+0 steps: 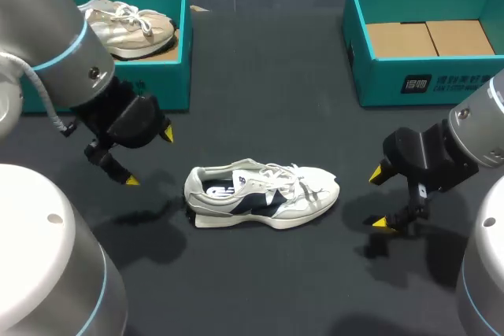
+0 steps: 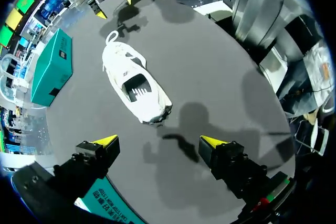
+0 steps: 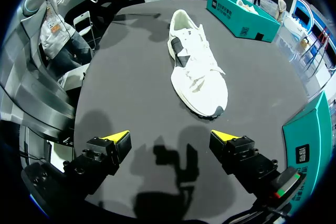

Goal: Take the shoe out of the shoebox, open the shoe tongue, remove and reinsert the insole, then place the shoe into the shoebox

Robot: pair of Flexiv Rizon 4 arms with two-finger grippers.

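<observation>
Shoe upright on the dark table, white with navy panels, parked between both grippers and touching neither. Left gripper hangs off the heel, jaws wide apart, nothing held. Right gripper sits off the toe, likewise wide and empty. It looks light, with a soft fabric upper, firmer sole and floppy laces, so I'd pinch the heel collar or sole edge. Farther back stand two teal cardboard boxes: the left box holds a beige shoe, and the right box shows bare brown card.

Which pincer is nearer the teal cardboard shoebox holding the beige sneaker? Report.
Left. The left pincer hangs just before that teal shoebox; the right pincer is far off, beyond the white-and-navy sneaker.
</observation>
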